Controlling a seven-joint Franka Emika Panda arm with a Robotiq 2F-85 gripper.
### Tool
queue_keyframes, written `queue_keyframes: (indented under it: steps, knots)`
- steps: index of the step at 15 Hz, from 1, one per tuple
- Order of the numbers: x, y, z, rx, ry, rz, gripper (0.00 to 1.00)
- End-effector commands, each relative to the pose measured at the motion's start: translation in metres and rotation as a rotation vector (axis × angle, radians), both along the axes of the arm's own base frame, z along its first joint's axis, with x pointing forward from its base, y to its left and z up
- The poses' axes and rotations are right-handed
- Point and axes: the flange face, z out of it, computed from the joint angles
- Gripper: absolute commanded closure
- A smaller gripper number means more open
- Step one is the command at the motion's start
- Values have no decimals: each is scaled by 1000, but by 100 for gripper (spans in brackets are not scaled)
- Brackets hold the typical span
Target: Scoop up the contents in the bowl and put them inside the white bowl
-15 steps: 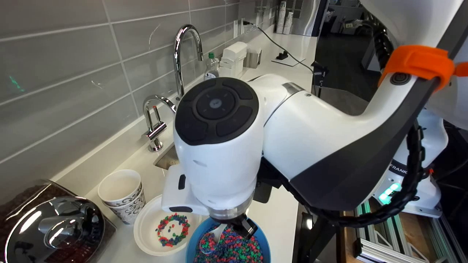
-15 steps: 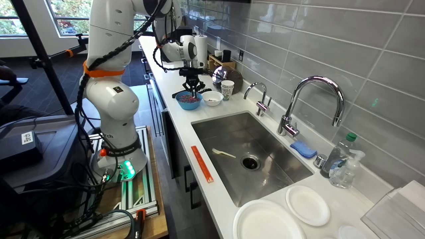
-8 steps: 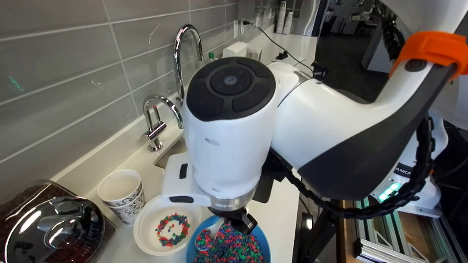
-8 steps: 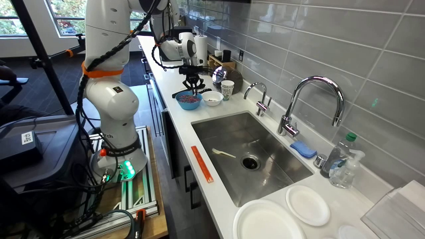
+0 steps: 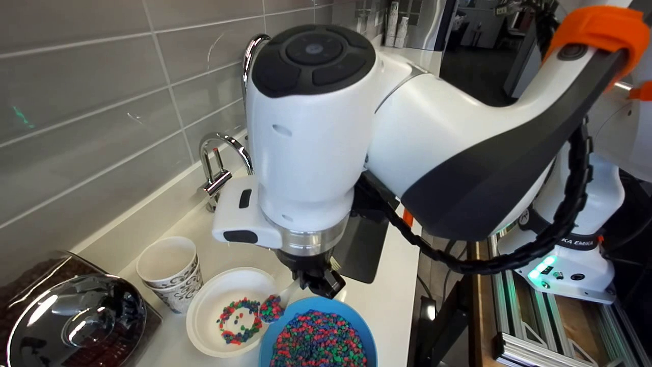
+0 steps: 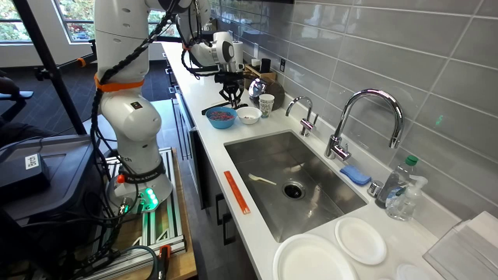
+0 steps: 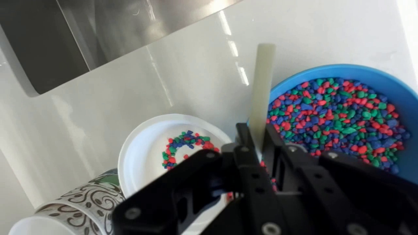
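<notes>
Two stacked patterned cups stand left. Next, the white bowl contains a ring of coloured bits. The gripper clamps a bit-laden spoon above, between the bowls. Right: blue bowl, containing the main heap.

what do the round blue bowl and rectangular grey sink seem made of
The round blue bowl looks like plastic, smooth and satin, its rim and sides evenly coloured. The rectangular grey sink is probably steel, softly shiny, given its blurred reflections.

1 blu bowl, 1 wht bowl, 1 spoon, 2 faucets, 2 btls, 1 sink, 1 spnge.
</notes>
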Motion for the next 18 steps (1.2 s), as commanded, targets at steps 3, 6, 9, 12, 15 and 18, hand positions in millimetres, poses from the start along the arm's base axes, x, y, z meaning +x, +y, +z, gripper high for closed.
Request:
queue_keyframes:
  steps: [3, 6, 9, 12, 15, 18]
  knots:
    - [20, -10, 21, 34, -35, 19, 97]
    - [32, -11, 28, 46, -51, 27, 97]
    - [45, -10, 36, 56, -64, 33, 97]
    - [57, -12, 43, 64, -73, 35, 97]
    - [70, -13, 48, 73, -79, 36, 97]
    - [85, -14, 51, 80, -78, 36, 97]
